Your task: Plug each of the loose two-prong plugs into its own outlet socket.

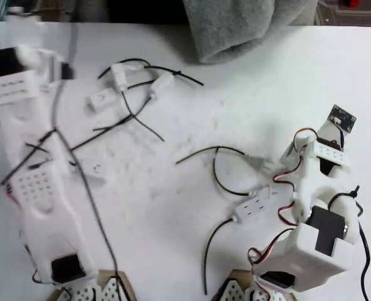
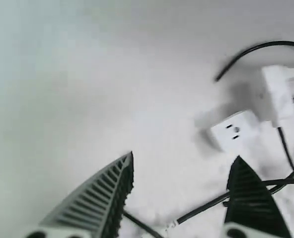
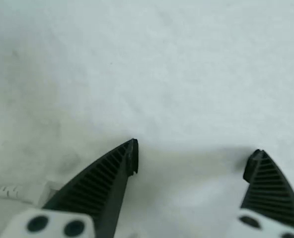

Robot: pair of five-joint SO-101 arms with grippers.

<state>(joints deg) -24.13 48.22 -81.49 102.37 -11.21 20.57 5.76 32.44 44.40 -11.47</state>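
- The right arm (image 1: 317, 235) stands at the near edge of the white table (image 1: 173, 251), on its right side. The left arm (image 1: 44, 188) lies along the left side, from the near edge toward the far one.
- Just beside the right arm, the near socket (image 1: 251, 207) lies flat. It is a white block, and its black lead (image 1: 208, 251) runs toward the near edge.
- A little farther out, the near plug (image 1: 259, 163) lies flat on the table, apart from the near socket and not plugged in. Its curling cord (image 1: 201, 152) arcs toward the middle of the table.
- The right gripper (image 3: 194, 148) hangs over bare table with its jaws spread wide and nothing between them. The near plug (image 3: 25, 191) lies just beside one finger, outside the gap.
- The left gripper (image 2: 183, 158) is also spread wide and holds nothing. A black cord (image 2: 201, 209) crosses the table beneath it, and the far socket (image 2: 234, 131) lies just past the fingertips, its slotted face showing.
- From above, the far socket (image 1: 101, 98) sits in the far left part of the table among tangled cords (image 1: 129, 116).
- Just beyond it lie a white cord end (image 1: 120, 76) and a second cord end (image 1: 162, 83). Whether these are plugs or sockets cannot be told.
- A grey cloth (image 1: 242, 28) lies over the far edge of the table.
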